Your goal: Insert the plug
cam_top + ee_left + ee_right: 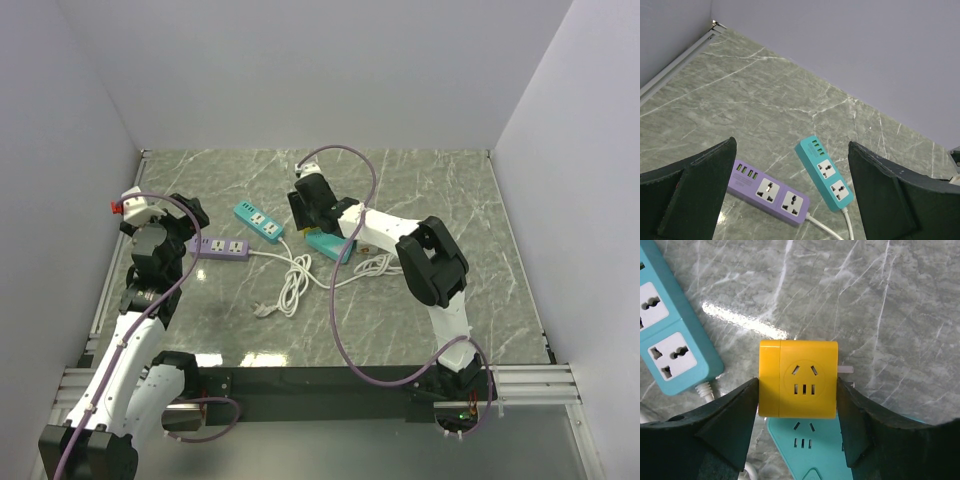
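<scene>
My right gripper (797, 390) is shut on a yellow cube plug adapter (797, 379), its socket face toward the camera and its metal prongs (846, 370) sticking out to the right. It is held just above a teal power strip (810, 440) with free sockets. In the top view the right gripper (310, 205) hovers over that teal strip (325, 243) at mid-table, and the adapter is mostly hidden. My left gripper (791, 142) is open and empty above a purple power strip (767, 191); it also shows at the left of the top view (160, 245).
A second teal strip with USB ports (826, 172) lies beside the purple one (220, 246) and shows in the right wrist view (670, 347). White cords (295, 280) and a loose white plug (262, 311) lie mid-table. Walls enclose three sides.
</scene>
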